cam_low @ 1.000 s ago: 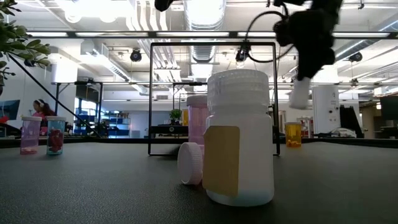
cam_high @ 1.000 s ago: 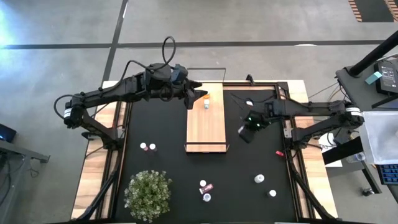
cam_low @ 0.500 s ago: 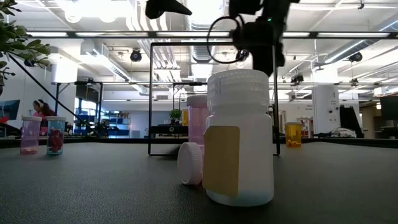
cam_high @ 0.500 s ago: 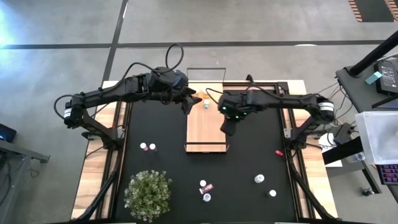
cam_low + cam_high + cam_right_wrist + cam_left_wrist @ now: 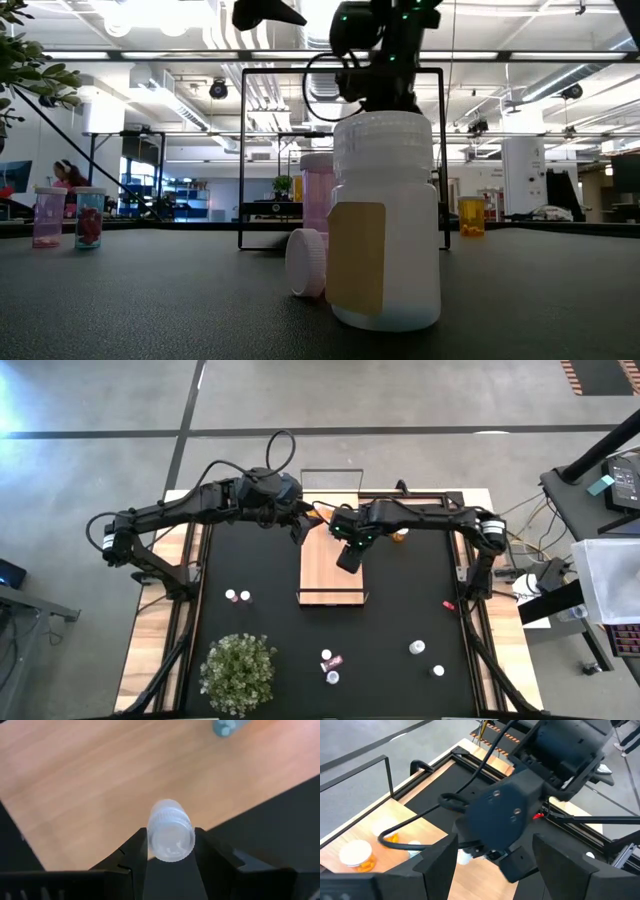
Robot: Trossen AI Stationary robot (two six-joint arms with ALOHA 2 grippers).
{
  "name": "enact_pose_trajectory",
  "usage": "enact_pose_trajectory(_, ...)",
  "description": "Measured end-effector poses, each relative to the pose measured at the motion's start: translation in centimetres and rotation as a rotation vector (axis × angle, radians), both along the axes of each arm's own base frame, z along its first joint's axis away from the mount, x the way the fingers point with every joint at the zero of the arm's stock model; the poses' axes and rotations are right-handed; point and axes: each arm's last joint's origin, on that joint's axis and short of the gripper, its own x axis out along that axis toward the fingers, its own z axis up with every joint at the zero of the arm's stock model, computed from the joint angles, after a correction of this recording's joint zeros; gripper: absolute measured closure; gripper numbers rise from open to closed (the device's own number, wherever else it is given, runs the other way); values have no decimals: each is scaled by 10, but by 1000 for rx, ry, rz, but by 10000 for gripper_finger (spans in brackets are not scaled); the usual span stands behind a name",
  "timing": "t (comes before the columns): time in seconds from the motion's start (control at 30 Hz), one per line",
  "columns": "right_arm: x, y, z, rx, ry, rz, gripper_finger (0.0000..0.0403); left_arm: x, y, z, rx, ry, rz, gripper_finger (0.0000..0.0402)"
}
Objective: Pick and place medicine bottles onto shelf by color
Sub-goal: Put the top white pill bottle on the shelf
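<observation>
No text, label, or number can be read anywhere.

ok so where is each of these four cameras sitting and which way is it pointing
High view: above the table, looking straight down; both arms, left gripper and right gripper over the shelf.
Low view: at mat level, looking level into the room; a white bottle fills the front, arms above.
Left wrist view: on the left arm, facing the right arm's wrist, own fingers at bottom.
Right wrist view: on the right arm, looking down at the shelf, fingers clamping a white-capped bottle.
Shared: both wrist views and the high view show the shelf.
</observation>
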Motion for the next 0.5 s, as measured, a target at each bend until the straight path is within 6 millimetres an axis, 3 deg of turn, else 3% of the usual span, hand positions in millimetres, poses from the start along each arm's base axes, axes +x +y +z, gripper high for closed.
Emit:
enact_pose_trajectory(0.27,22,-8,-12,3,16,2,268,-1,0,0,1,4,0,162)
enact_pose_trajectory(0.5,36,-15,-11,-9,-7,18,268,-4,-1,2,9,0,-4,162)
